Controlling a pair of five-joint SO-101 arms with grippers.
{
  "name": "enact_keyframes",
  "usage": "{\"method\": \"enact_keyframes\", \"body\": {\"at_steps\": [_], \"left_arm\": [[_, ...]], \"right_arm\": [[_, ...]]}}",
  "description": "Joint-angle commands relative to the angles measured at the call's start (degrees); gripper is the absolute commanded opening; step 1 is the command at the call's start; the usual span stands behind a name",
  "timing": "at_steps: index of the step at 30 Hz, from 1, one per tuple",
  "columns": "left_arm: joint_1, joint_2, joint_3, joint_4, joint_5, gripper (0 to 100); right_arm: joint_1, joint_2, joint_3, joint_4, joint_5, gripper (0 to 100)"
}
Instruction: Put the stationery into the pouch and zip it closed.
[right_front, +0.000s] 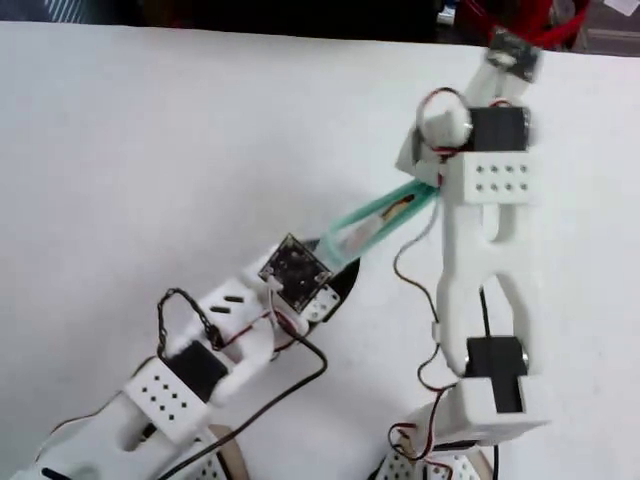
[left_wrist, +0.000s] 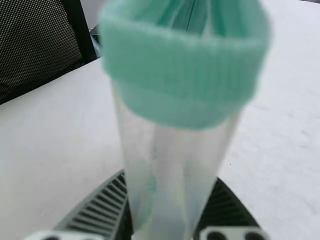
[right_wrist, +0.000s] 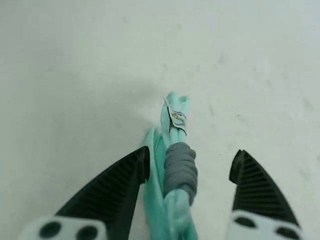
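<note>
the clear plastic pouch with mint-green fabric trim spans diagonally between the two grippers near the centre of the white table.

left gripper: clamped on the near-left end of the pouch, one black ribbed jaw against each side.

right gripper: jaws spread wide. the far-right end of the pouch lies between them, with a grey tab and a small metal zipper pull at its tip.

a thin reddish item shows through the clear wall; its type cannot be determined.
</note>
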Motion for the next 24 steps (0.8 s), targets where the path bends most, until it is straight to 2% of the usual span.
{"method": "enact_keyframes", "body": {"at_steps": [1, 13, 24], "left_arm": [[-0.4, 0.6, -0.4, -0.6, -0.2, 12], [-0.4, 0.6, -0.4, -0.9, -0.2, 12], [-0.4, 0.6, -0.4, -0.9, -0.2, 12]], "right_arm": [[-1.1, 2.0, -2.5, 0.0, -0.6, 21.8], [-1.5, 2.1, -4.6, 0.0, -1.0, 1.6], [1.6, 1.9, -18.5, 0.0, -1.0, 1.9]]}}
